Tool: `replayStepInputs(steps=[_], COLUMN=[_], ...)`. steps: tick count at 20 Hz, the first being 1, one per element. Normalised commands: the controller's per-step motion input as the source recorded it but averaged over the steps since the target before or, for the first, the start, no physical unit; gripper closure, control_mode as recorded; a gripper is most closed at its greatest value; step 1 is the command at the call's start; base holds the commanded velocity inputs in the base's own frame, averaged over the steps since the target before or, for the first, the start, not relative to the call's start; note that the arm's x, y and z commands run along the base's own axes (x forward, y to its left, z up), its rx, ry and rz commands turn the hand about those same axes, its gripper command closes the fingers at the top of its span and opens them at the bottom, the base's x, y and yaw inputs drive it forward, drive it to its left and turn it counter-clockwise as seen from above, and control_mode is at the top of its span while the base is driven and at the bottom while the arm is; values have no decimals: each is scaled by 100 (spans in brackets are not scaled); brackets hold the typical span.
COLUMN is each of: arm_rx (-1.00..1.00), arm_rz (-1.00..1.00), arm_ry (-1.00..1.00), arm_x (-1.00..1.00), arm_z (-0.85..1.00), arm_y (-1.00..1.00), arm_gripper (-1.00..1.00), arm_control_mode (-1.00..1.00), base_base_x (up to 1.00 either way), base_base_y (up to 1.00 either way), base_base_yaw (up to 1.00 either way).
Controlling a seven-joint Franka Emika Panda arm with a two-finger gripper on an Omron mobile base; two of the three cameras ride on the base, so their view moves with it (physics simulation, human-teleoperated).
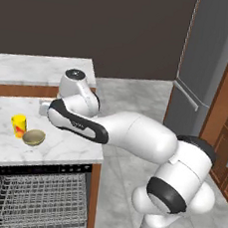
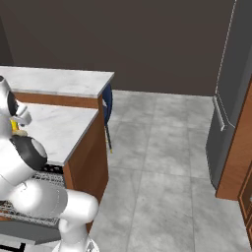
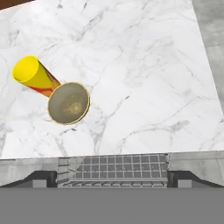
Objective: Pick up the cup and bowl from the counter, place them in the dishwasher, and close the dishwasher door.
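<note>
Here, cup point(image 3: 34, 78) touching bowl point(image 3: 68, 103) on counter point(image 3: 144, 78); no readable writing; pincer state unclear.

Even, diffuse rendered light is seen throughout; the counter point(image 3: 144, 65) is brightly lit without glare, the wall behind it is left dark, edges are slightly soft.

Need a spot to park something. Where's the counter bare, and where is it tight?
The counter is bare from the bowl across to its floor-side edge. It is crowded only at the other end, where the cup stands right beside the bowl.
</note>
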Motion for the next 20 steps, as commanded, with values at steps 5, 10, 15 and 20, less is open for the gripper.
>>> replayStepInputs(steps=[5,10,15,20], arm_rx=[0,0,0,0], arm_rz=[0,0,0,0], arm_ry=[0,0,0,0], arm_x=[20,22,29,34], arm_z=[-8,-14,-20,-18], arm_y=[34,34,28,28], arm_gripper=[-100,-100,-100,-100], arm_control_mode=[-100,-100,-100,-100], base_base_x=[0,0,0,0], base_base_y=[0,0,0,0], base_base_yaw=[0,0,0,0])
